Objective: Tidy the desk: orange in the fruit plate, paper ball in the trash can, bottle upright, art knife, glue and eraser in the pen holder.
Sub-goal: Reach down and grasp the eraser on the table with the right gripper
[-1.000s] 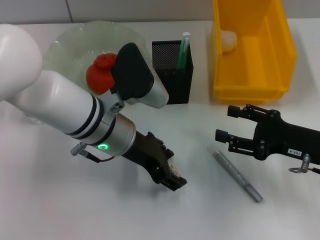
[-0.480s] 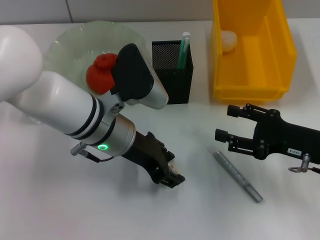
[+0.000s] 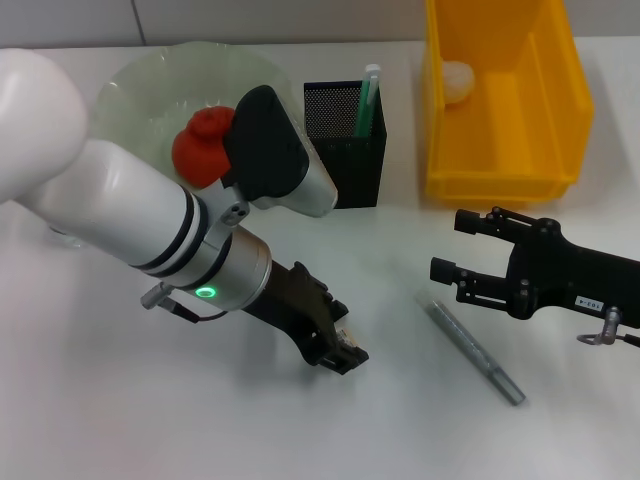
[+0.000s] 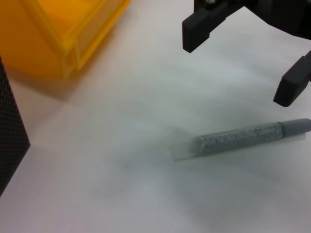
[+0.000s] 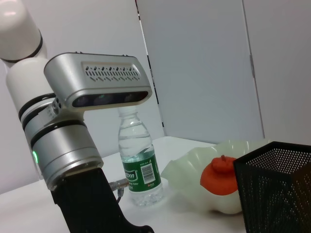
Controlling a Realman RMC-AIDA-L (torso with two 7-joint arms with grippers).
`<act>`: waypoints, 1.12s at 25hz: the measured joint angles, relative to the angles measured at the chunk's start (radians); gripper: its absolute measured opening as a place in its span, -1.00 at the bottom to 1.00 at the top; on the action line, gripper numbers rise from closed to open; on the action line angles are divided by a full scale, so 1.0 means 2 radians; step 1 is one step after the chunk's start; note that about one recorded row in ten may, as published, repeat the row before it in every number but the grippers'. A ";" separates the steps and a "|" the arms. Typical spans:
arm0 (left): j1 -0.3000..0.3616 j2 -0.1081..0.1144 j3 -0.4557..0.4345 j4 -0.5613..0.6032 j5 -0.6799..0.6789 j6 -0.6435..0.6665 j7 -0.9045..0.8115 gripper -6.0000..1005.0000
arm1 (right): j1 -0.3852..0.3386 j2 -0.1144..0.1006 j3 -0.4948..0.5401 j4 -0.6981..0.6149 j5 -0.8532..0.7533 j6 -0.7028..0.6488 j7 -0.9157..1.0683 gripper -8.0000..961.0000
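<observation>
1. nearest the robot, the left gripper (image 3: 340, 352) hangs low over the white tabletop (image 3: 120, 400), and a small pale block shows between its still-open fingers; it looks like the eraser (image 3: 345, 340), though it is too small to be sure.
2. just across, a grey speckled stick with a grey cap (image 3: 476, 352), the art knife or the glue, i cannot tell which, lies flat on the tabletop, apart from both grippers.
3. the right gripper (image 3: 452, 245) hovers above the stick's end, its fingers (image 4: 206, 24) spread wide with nothing between them.
4. further back, the pen holder (image 3: 346, 145) stands upright with a green pen-like thing (image 3: 367, 100) poking out.
5. beside it on the robot's left, the fruit plate (image 3: 150, 85) has the orange (image 3: 200, 145) resting inside.
6. on the other side, the trash can (image 3: 500, 100) has the paper ball (image 3: 458, 80) in its far corner.
7. the right wrist view shows the bottle (image 5: 138, 162) standing upright near the fruit plate.
</observation>
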 joint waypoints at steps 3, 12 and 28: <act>-0.002 0.000 0.000 0.002 0.001 0.005 -0.003 0.23 | 0.000 0.000 0.000 0.000 0.000 0.000 0.000 0.58; -0.018 0.000 -0.004 0.038 0.019 0.048 -0.025 0.23 | 0.000 0.000 0.000 0.000 0.000 0.000 0.000 0.58; -0.030 0.000 0.012 0.036 0.035 0.045 -0.032 0.23 | 0.000 0.000 0.000 0.000 0.000 0.000 0.000 0.58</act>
